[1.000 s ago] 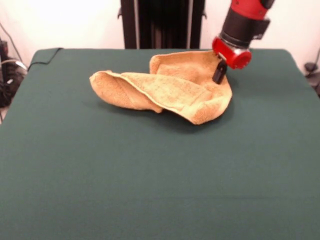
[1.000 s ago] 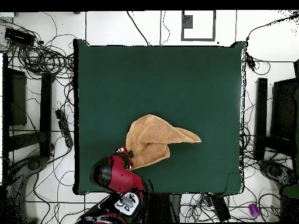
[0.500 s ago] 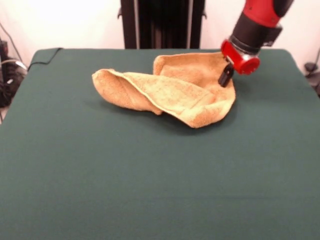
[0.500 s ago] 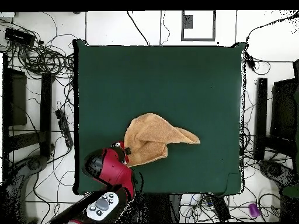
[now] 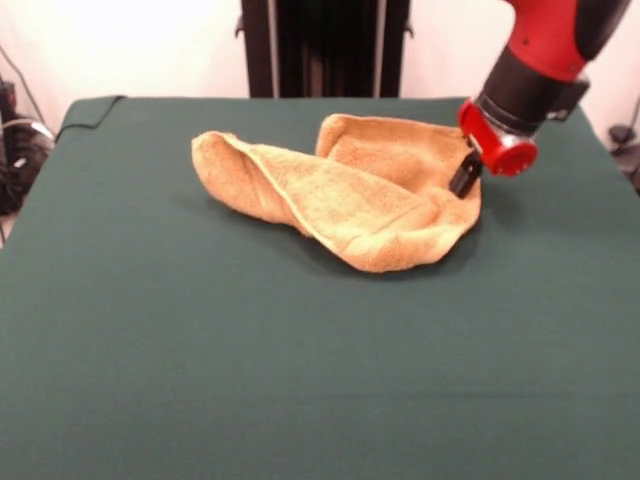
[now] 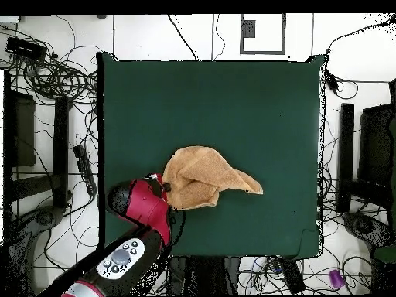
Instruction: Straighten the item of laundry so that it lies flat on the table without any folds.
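The item of laundry [image 5: 350,195] is an orange-tan towel, folded over itself into a rumpled shape with a pointed end at the left in the front view. It lies on the dark green table [image 5: 300,380]. My gripper [image 5: 464,176] is at the towel's right edge, shut on the cloth there, and the red wrist slants up to the right. Seen from overhead, the towel [image 6: 205,176] lies below the table's [image 6: 209,100] middle, its point aiming right. The gripper [image 6: 164,186] holds its left edge.
Cables, stands and dark equipment [image 6: 46,77] crowd the floor around the table in the overhead view. A black upright column [image 5: 325,45] stands behind the table's far edge in the front view.
The gripper has moved right and toward the camera in the front view, dragging the towel's edge with it. The whole towel has shifted a little rightward and its fold has flattened somewhat.
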You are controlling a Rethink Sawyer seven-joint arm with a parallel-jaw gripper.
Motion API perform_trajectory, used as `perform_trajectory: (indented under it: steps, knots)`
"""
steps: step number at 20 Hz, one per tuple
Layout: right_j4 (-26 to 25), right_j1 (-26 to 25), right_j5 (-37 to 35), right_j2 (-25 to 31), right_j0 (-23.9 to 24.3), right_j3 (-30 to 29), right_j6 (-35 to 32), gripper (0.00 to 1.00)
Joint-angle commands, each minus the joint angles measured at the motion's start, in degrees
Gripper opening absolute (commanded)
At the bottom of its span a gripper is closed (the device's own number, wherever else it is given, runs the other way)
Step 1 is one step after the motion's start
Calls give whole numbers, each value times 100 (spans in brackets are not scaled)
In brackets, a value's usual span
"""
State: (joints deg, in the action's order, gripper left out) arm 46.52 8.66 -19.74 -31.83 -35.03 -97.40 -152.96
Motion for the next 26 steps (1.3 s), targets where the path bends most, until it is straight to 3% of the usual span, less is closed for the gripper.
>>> perform_trajectory:
  steps: [1, 11, 21, 26]
  knots:
    - [546, -705, -219, 75, -14, 1364, -2077, 0]
    - [483, -1062, -705, -275, 38, 2121, -2627, 0]
    - [543, -2385, -1421, -1482, 375, 3868, -3707, 0]
    - [547, -2844, -1553, -1934, 600, 4433, -4036, 0]
